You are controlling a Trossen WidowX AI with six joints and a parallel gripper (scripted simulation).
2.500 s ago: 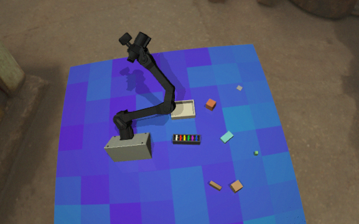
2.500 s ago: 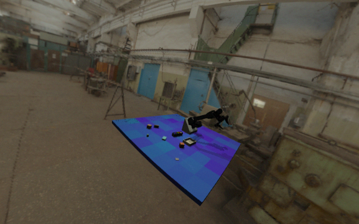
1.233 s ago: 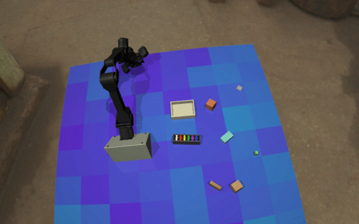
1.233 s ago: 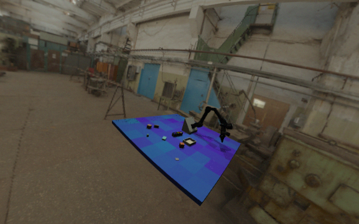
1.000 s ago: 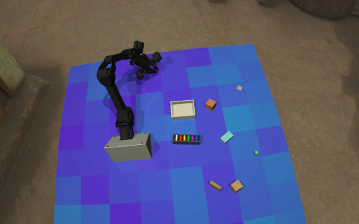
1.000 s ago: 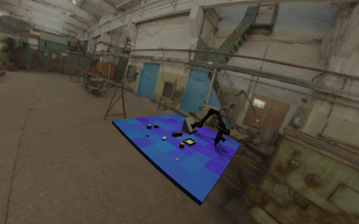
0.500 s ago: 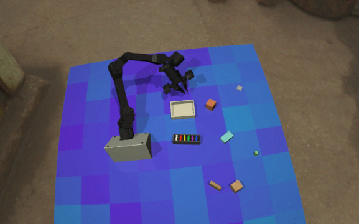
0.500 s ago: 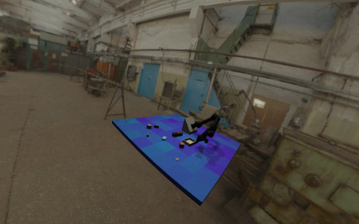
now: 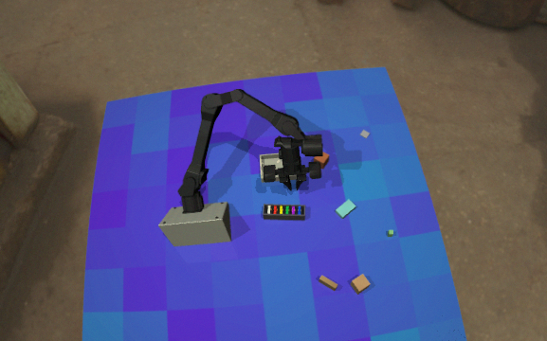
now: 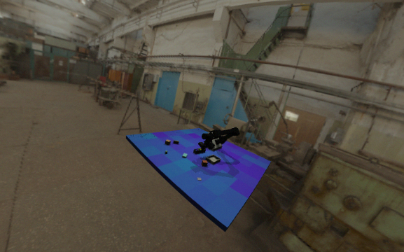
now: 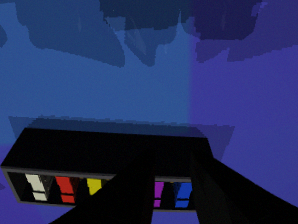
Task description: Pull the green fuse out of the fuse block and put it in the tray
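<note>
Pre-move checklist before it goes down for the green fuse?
1. Claw above the block, not touching: ok.
2. Claw open enough to straddle a fuse: ok, fingers apart, holding nothing.
3. Green fuse still seated in the block: ok in the top view.
4. Green fuse visible from the wrist: not ok, a finger hides it.
5. Claw centred over green, clear of purple fuse: cannot tell.
6. Tray free: cannot tell, the arm covers it.

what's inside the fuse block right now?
The fuse block holds a row of fuses. The wrist view shows white, red, yellow, purple and blue; the open, empty tool covers the middle slots there.
</note>
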